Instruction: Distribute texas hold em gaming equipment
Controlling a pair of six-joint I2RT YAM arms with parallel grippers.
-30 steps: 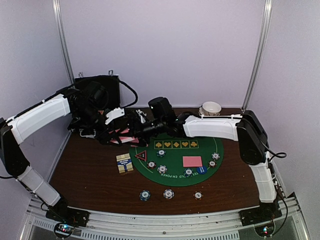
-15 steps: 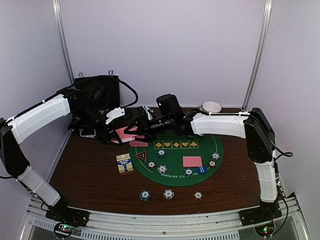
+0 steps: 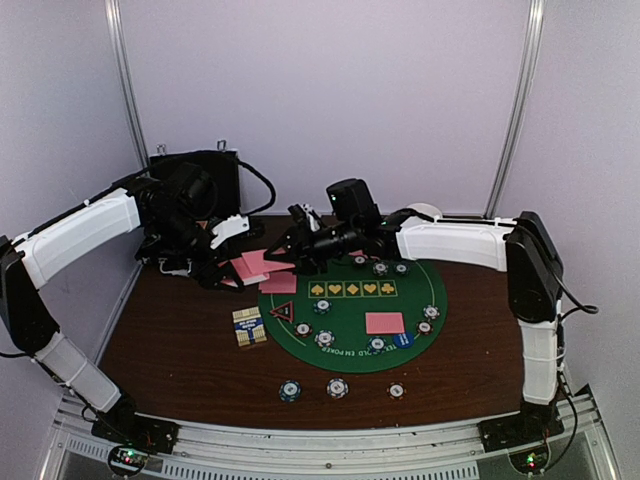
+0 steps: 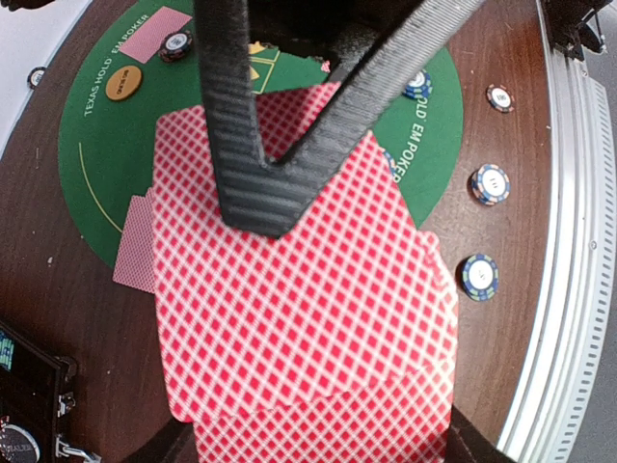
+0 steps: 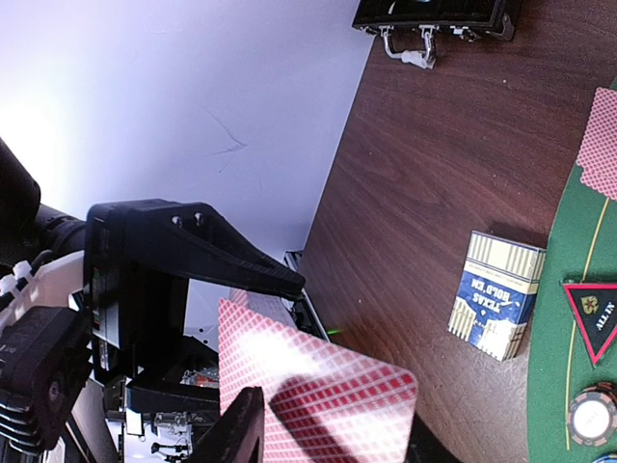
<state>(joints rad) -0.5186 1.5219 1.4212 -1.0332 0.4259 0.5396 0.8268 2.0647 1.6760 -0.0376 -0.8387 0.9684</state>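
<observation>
My left gripper is shut on a fanned pack of pink-backed playing cards above the table's back left. My right gripper reaches across to it, and its two black fingertips are closing on the top card. The round green mat carries a lone card, several striped chips, a blue disc and the red-black triangle marker. An orange disc lies on the mat in the left wrist view. Three chips sit on the wood in front of the mat.
A blue card box lies left of the mat. A black hard case stands at the back left. A white bowl shows behind my right arm. The metal rail runs along the near edge.
My right arm has moved a little right at the cards in my left gripper and its jaws have narrowed onto the top card. The left arm has stayed still.
</observation>
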